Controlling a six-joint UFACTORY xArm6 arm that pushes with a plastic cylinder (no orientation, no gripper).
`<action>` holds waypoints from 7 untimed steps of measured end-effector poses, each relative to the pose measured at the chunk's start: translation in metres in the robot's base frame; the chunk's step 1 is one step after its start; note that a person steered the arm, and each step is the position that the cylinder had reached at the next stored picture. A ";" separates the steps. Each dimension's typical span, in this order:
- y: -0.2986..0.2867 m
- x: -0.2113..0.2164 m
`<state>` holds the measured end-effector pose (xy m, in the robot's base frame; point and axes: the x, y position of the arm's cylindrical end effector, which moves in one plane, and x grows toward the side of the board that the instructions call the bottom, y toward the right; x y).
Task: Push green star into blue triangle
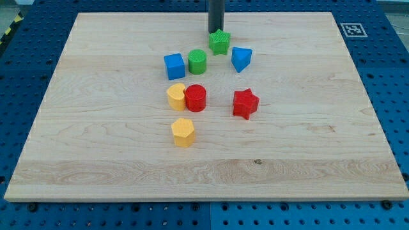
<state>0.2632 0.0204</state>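
My tip (216,31) seems to touch the green star (219,42) at its 12 o'clock; contact is hard to judge. The blue triangle (241,58) sits at the star's 4 o'clock. No pincer shows.

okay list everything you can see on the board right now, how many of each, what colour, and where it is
green star: 1, green, top centre, just left of the blue triangle, small gap
blue triangle: 1, blue, right of the star
green cylinder: 1, green, between blue cube and star
blue cube: 1, blue, left of the green cylinder
yellow block: 1, yellow, centre, touching the red cylinder
red cylinder: 1, red, centre
red star: 1, red, right of centre
yellow hexagon: 1, yellow, lowest block
wooden board: 1, light wood
my tip: 1, dark, at the green star's top edge
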 end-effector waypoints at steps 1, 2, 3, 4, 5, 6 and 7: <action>0.000 0.013; 0.000 0.024; 0.000 0.035; 0.000 0.041; 0.000 0.041; 0.000 0.047; 0.002 0.047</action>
<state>0.3106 0.0227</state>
